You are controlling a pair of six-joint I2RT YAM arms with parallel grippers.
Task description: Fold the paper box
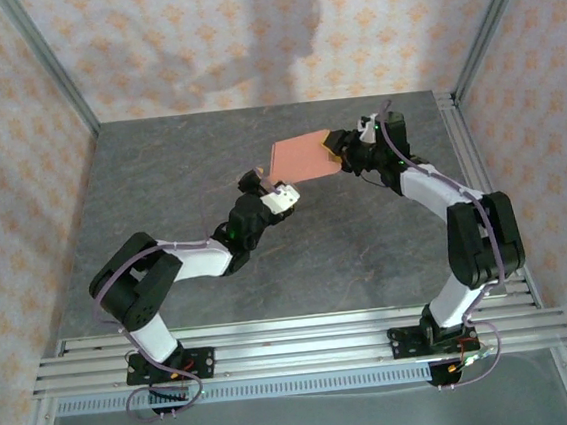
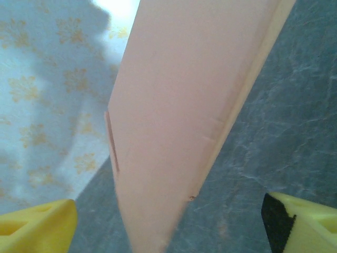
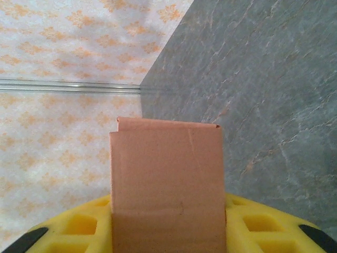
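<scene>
1. Top external: the paper box (image 1: pixel 303 157) looks lifted off the worktop (image 1: pixel 160 184), hanging between the two arms. The right pincer (image 1: pixel 343 148) has it by the edge nearest itself. The left pincer (image 1: pixel 273 189) sits just at the opposite, lower corner.
2. Left wrist: the left pincer (image 2: pixel 168 229) gapes wide, yellow fingers (image 2: pixel 37 226) well clear on either side, nothing gripped. The paper box (image 2: pixel 179 105) runs straight ahead of it, with its near tip between the fingers and touching neither. A short slit (image 2: pixel 112 142) shows on the face.
3. Right wrist: the right pincer (image 3: pixel 167 234) is partly closed and clamped on the paper box (image 3: pixel 166 179), which sticks out ahead of the pads (image 3: pixel 263 226) as a flat folded panel.
4. Handling, my read: thin card, very light, stiff only along the creases. It dents and bows easily and is smooth enough to slip in foam pads. The left pincer should pinch flat across a doubled edge or beside a crease, close to the tip, gently. Not mid-panel.
</scene>
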